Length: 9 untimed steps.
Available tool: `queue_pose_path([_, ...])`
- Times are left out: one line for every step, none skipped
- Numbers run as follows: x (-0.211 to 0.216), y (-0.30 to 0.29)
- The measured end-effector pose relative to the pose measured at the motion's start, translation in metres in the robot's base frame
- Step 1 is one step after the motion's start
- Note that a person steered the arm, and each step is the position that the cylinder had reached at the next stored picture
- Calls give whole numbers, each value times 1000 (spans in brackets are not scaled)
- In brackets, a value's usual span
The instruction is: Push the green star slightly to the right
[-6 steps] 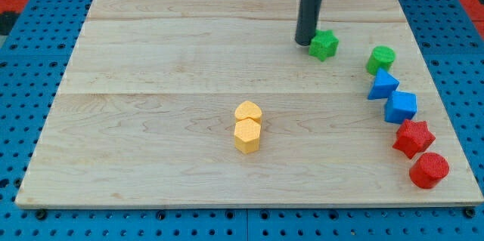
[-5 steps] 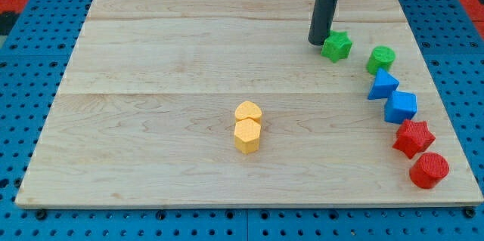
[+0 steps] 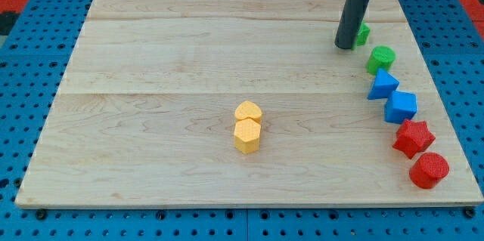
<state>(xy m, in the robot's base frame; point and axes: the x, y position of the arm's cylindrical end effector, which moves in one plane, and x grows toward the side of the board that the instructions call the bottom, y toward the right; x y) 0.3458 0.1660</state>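
Note:
The green star (image 3: 363, 34) sits near the view's top right of the wooden board (image 3: 166, 82), mostly hidden behind my dark rod. My tip (image 3: 345, 46) rests on the board just to the left of the star and touches it or nearly so. A green cylinder (image 3: 381, 59) stands just below and to the right of the star.
Down the right side run a blue triangular block (image 3: 383, 85), a blue cube (image 3: 401, 106), a red star (image 3: 413, 137) and a red cylinder (image 3: 429, 169). A yellow heart-like block (image 3: 247, 111) and a yellow hexagon (image 3: 246, 136) stand together at the board's middle.
My tip has slid to the right, pushing the green star right and up toward the board's right edge. The other blocks have not moved.

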Motion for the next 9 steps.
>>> queue_pose_path([14, -34])
queue_pose_path([-19, -32])
queue_pose_path([-41, -16])
queue_pose_path([-52, 2])
queue_pose_path([-52, 21])
queue_pose_path([-52, 25])
queue_pose_path([-52, 18])
queue_pose_path([-49, 2])
queue_pose_path([-61, -23])
